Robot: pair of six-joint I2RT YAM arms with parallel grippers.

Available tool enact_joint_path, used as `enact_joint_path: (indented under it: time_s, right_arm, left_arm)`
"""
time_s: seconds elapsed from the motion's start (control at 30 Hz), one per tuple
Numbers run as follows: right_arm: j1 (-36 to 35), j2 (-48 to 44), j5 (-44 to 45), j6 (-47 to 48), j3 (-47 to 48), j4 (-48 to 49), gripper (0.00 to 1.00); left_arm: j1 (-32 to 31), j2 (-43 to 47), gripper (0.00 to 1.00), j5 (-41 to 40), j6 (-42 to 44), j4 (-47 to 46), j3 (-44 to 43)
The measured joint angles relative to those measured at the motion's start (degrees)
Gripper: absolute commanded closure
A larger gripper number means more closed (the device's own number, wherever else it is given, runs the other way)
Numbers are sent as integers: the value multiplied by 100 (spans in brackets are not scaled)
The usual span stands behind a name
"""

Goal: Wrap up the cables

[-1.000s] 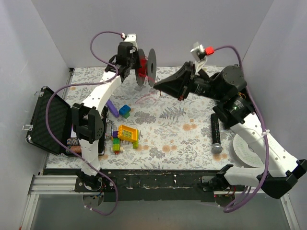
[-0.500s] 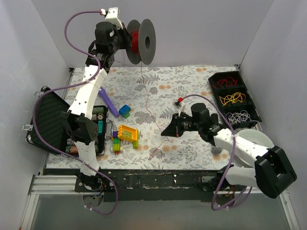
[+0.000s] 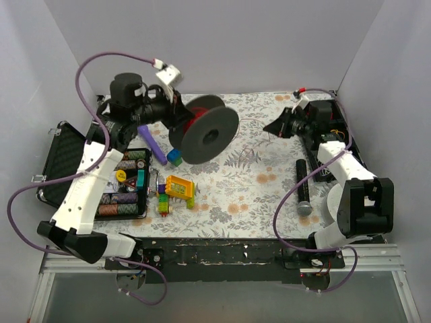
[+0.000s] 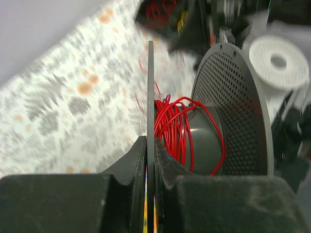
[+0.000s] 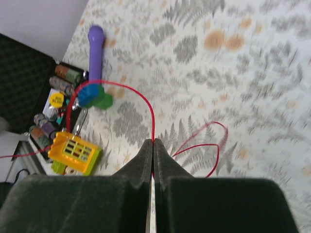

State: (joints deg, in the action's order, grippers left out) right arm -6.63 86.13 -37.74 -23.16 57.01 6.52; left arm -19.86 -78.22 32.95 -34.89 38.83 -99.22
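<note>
We see the left end effector (image 4: 150,145) pinching the thin edge of one round side of a black spool (image 3: 209,134) and holding it up over the table (image 3: 249,195). The red wire (image 4: 170,121) is wound loosely round the middle of the spool, between its two round sides.

Well to the right of the spool, near the far edge of the table, is the right end effector (image 5: 152,144). Its fingers are pressed together on a strand of the same red wire. From those fingers the strand goes up and bends left toward a blue and green block (image 5: 92,96). A loose loop of it lies on the table just to the right.

Between the spool and the right end effector we see a wide stretch of flowery table. On the near left side of the spool sit a purple stick (image 5: 95,46), a yellow toy (image 5: 75,151) and an open black case (image 3: 67,168). White walls stand behind the spool and to its left.
</note>
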Motion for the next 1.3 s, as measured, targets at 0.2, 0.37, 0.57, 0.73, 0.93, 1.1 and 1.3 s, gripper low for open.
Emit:
enact_joint_path:
  time_s: [0.2, 0.37, 0.57, 0.73, 0.93, 1.1, 1.3]
  right_arm:
    - [101, -125, 216, 442, 1508, -625, 99]
    - [-72, -352, 295, 688, 2354, -1281, 99]
    - [-616, -713, 282, 813, 2927, -2332, 99]
    - [-1016, -1095, 63, 564, 2959, -2588, 99]
    - [-1880, -1628, -146, -136, 1950, -1493, 99]
    - [-2347, -1707, -11, -407, 1019, -758, 99]
    - [-2632, -1698, 247, -190, 431, -404, 99]
  left_arm:
    - [-756, 44, 100, -885, 1272, 535, 1462]
    - [-1471, -476, 100, -1967, 1604, 433, 1910]
    - [-1663, -1530, 100, -3130, 1220, -535, 1241]
    - [-1624, -2288, 100, -3947, 874, -1331, 544]
    - [-1626, -2911, 100, -4433, 286, -1845, -105]
    - [-1626, -3366, 100, -4651, -166, -1880, -1086]
    - [-1611, -3484, 100, -4481, -741, -1626, -2308]
